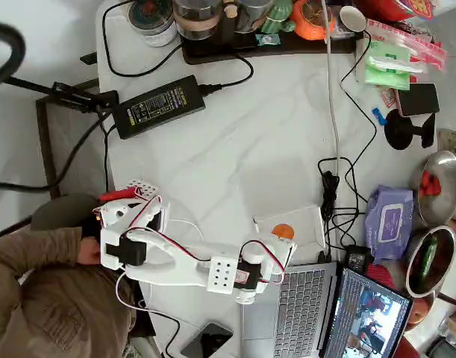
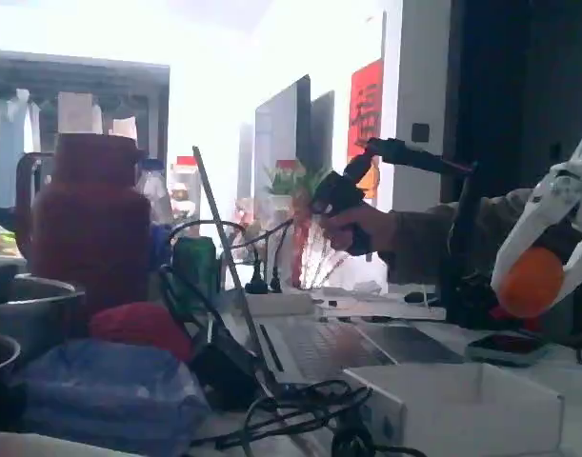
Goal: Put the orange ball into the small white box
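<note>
The orange ball (image 1: 283, 232) is held between the white fingers of my gripper (image 1: 281, 237), which is shut on it. In the overhead view it hangs over the near edge of the small white box (image 1: 301, 221), next to the laptop. In the fixed view the ball (image 2: 531, 282) is in the air, clearly above the box (image 2: 462, 405) and toward its far right end, with the gripper (image 2: 533, 286) clasping it from both sides. The white arm reaches in from the lower left of the overhead view.
A laptop (image 1: 306, 306) lies open just below the box. Black cables (image 1: 332, 190) and a purple wet-wipes pack (image 1: 389, 221) lie right of the box. A power brick (image 1: 159, 106) sits upper left. Metal bowls (image 1: 436, 179) stand at the right edge. A phone (image 1: 205, 341) lies by the arm.
</note>
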{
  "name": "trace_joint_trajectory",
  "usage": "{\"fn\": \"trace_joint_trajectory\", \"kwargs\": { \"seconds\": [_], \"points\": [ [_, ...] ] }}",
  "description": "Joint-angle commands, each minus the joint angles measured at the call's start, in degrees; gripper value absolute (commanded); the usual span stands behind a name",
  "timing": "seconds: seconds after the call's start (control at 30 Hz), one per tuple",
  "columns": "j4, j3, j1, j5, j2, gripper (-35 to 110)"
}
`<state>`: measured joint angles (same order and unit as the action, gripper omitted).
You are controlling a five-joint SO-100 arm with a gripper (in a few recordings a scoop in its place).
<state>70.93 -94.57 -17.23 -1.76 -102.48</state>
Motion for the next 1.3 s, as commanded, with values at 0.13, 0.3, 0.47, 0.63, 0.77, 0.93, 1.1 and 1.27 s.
{"fn": "trace_joint_trajectory", "kwargs": {
  "seconds": [0.13,0.3,0.47,0.63,0.77,0.93,1.1,1.27],
  "points": [
    [-0.88,1.67,-4.48,-0.7,-1.93,8],
    [-0.97,3.16,-3.43,-0.7,0.53,8],
    [0.0,9.58,-3.52,-0.44,10.72,8],
    [0.0,15.03,-3.34,-0.35,15.21,8],
    [0.0,17.14,-3.34,-0.35,17.4,8],
    [0.0,18.9,-3.34,-0.44,20.39,8],
    [0.0,18.9,-3.25,-0.53,20.39,8],
    [0.0,18.54,-3.08,-0.62,21.62,10]
  ]
}}
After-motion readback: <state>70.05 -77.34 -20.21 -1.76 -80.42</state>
